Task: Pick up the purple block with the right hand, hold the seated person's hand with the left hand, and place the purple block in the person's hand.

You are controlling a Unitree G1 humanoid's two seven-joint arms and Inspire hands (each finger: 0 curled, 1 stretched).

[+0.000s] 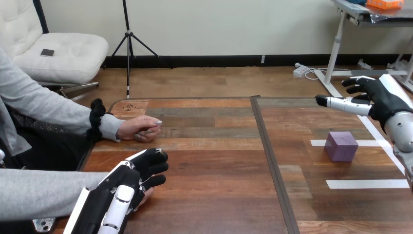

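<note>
The worktop (209,170) spans the view, and a seam splits it into a left and a right half. The person sits at its left. One grey sleeve (44,192) lies along the near left edge and ends under the left hand (134,178). That hand is over the person's near hand (146,194), of which just a sliver shows beneath it. I cannot tell whether the left hand has a grip there, rests on top or merely hovers. The person's far hand (140,127) rests loosely closed on the worktop further back, apart from both robot hands.

The right hand (382,100) hangs over the right half. Its fingers (343,104) are stretched almost straight toward the left and have hold of nothing. The block (341,145) stands on the right half, on the farther of two tape strips (367,184), well apart from the person.

By my reading the task is at its start. The left hand is over the person's hand, so that step is at least begun. The block is not yet picked up, and placing it is all still to do.

The block lies below the outstretched fingers in the view and nearer the robot, with bare worktop between them. The fingers point past it rather than at it. I judge the right hand must turn downward and descend before it can close on the block.
</note>
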